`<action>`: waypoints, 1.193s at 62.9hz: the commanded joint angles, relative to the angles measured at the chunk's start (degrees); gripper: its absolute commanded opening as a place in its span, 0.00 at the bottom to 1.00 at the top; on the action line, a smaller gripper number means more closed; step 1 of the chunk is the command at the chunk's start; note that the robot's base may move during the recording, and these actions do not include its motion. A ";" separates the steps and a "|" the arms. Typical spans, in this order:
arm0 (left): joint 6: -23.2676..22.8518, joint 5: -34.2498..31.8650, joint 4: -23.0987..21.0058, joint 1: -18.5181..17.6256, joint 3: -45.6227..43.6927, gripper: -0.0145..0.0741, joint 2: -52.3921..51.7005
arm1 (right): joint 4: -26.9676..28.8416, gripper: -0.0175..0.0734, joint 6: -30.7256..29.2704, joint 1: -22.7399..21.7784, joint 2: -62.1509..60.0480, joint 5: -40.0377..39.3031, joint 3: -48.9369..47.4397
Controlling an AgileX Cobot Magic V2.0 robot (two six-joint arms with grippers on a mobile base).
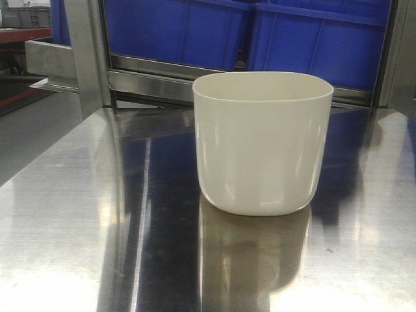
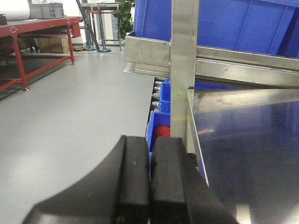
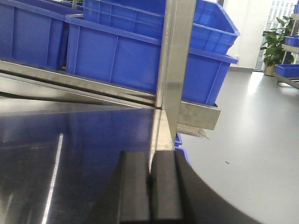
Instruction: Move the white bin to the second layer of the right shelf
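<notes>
The white bin (image 1: 261, 140) stands upright on a shiny steel cart top (image 1: 78, 227) in the front view, a glossy cream tub with rounded corners. Neither gripper shows in that view. In the left wrist view my left gripper (image 2: 150, 154) hangs just off the cart's left edge, its two black fingers pressed together on nothing. In the right wrist view my right gripper (image 3: 150, 161) sits over the cart's right edge, shut and empty too. The bin is out of both wrist views. The right shelf second layer is out of view.
Blue crates (image 1: 312, 39) fill a steel rack level (image 1: 156, 81) just behind the cart, with an upright post (image 1: 88, 52) at its left. More blue crates (image 2: 161, 95) sit low under the rack. A red-framed bench (image 2: 28, 42) stands across the grey floor.
</notes>
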 commanded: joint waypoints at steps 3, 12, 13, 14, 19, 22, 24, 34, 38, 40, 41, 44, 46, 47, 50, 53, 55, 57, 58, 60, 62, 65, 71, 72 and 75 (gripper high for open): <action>-0.30 -4.66 -0.43 -0.43 1.52 0.26 -1.20 | -0.56 0.25 -0.07 0.18 -1.03 -5.12 -0.06; -0.30 -4.66 -0.43 -0.43 1.52 0.26 -1.20 | -0.56 0.25 -0.07 0.18 -1.03 -5.12 -0.06; -0.30 -4.66 -0.43 -0.43 1.52 0.26 -1.20 | -0.56 0.25 -0.07 0.18 -1.03 -5.12 -0.06; -0.30 -4.66 -0.43 -0.43 1.52 0.26 -1.20 | -0.56 0.25 -0.07 0.18 -1.03 -5.12 -0.06; -0.30 -4.66 -0.43 -0.43 1.52 0.26 -1.20 | -0.56 0.25 -0.07 0.18 -1.03 -5.12 -0.06; -0.30 -4.66 -0.43 -0.43 1.52 0.26 -1.20 | -0.56 0.25 -0.07 0.18 -1.03 -5.12 -0.06; -0.30 -4.66 -0.43 -0.43 1.52 0.26 -1.20 | -0.56 0.25 -0.07 0.18 -1.03 -5.12 -0.06; -0.30 -4.66 -0.43 -0.43 1.52 0.26 -1.20 | -0.56 0.25 -0.07 0.18 -1.03 -5.12 -0.06; -0.30 -4.66 -0.43 -0.43 1.52 0.26 -1.20 | -0.56 0.25 -0.13 0.17 -1.03 -5.12 -0.06; -0.30 -4.66 -0.43 -0.43 1.52 0.26 -1.20 | -0.56 0.25 -0.13 0.17 -1.03 -5.33 -0.06; -0.30 -4.66 -0.43 -0.43 1.52 0.26 -1.20 | -0.56 0.25 -0.13 0.17 -1.03 -5.33 -0.06; -0.30 -4.66 -0.43 -0.43 1.52 0.26 -1.20 | -0.56 0.25 -0.13 0.17 -1.03 -5.48 -0.06; -0.30 -4.66 -0.43 -0.43 1.52 0.26 -1.20 | -0.56 0.25 -0.13 0.17 -1.03 -5.55 -0.06; -0.30 -4.66 -0.43 -0.43 1.52 0.26 -1.20 | -0.56 0.25 -0.13 0.17 -1.03 -5.54 -0.13; -0.30 -4.66 -0.43 -0.43 1.52 0.26 -1.20 | -0.61 0.25 -0.13 0.17 -0.97 -5.26 -0.65; -0.30 -4.66 -0.43 -0.43 1.52 0.26 -1.20 | -1.16 0.25 -0.33 0.17 -0.97 -4.07 -1.67; -0.30 -4.66 -0.43 -0.43 1.52 0.26 -1.20 | -2.19 0.25 -0.53 0.17 -0.97 -2.62 -2.51; -0.30 -4.66 -0.43 -0.43 1.52 0.26 -1.20 | -3.69 0.25 -0.69 0.17 -0.97 -0.82 -3.75; -0.30 -4.66 -0.43 -0.43 1.52 0.26 -1.20 | -4.36 0.25 -0.69 0.17 -0.97 0.00 -4.33; -0.30 -4.66 -0.43 -0.43 1.52 0.26 -1.20 | -5.80 0.25 -0.69 0.17 -0.97 1.64 -5.97; -0.30 -4.66 -0.43 -0.43 1.52 0.26 -1.20 | -7.46 0.25 -0.69 0.17 -0.97 3.94 -7.88; -0.30 -4.66 -0.43 -0.43 1.52 0.26 -1.20 | -9.08 0.25 -0.69 0.17 -0.59 7.10 -10.91; -0.30 -4.66 -0.43 -0.43 1.52 0.26 -1.20 | -9.38 0.25 -0.69 0.17 1.78 13.71 -17.38; -0.30 -4.66 -0.43 -0.43 1.52 0.26 -1.20 | -9.38 0.25 -0.69 0.17 2.56 15.17 -18.25; -0.30 -4.66 -0.43 -0.43 1.52 0.26 -1.20 | -9.33 0.25 -0.69 0.17 4.72 18.34 -21.53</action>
